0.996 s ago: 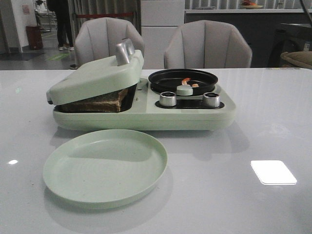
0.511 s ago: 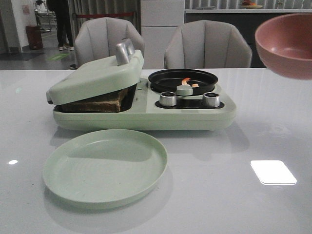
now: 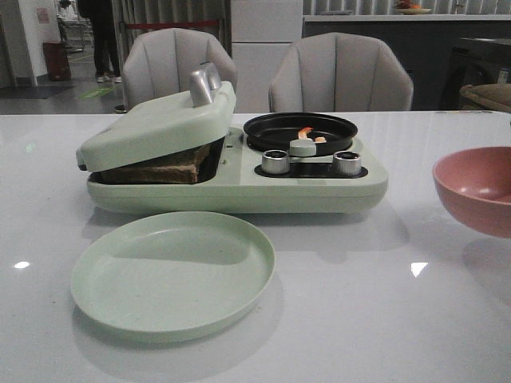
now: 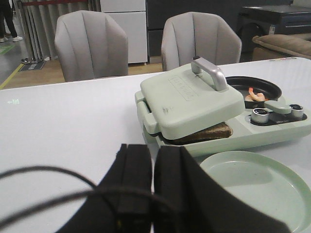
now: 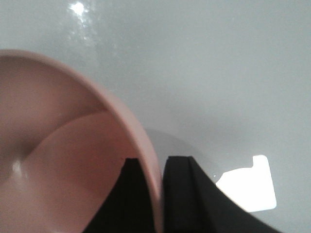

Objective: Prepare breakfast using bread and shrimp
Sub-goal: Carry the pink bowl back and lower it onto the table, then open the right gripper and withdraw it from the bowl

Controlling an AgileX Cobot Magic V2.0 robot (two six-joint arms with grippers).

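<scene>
The bread [image 3: 164, 169] lies in the left bay of a pale green breakfast maker [image 3: 239, 194], under its half-lowered lid [image 3: 160, 124]; it also shows as a brown edge [image 4: 209, 133] in the left wrist view. The shrimp [image 3: 306, 132] sit in the maker's round black pan [image 3: 271, 128], again as orange pieces [image 4: 256, 95] in the left wrist view. My right gripper [image 5: 154, 164] is shut on the rim of a pink bowl [image 5: 58, 160], which hangs low at the table's right edge [image 3: 479, 187]. Left of the maker, my left gripper [image 4: 152, 154] is shut on nothing.
An empty green plate [image 3: 172, 271] lies in front of the maker, below and to the right of my left gripper's fingers [image 4: 170, 165]. Two metal knobs [image 3: 275, 162] face forward below the pan. Two grey chairs [image 3: 339, 72] stand behind the white table [image 3: 359, 319].
The pink bowl entered at the upper right and has since come down low at the table's right edge. The maker and plate have not moved.
</scene>
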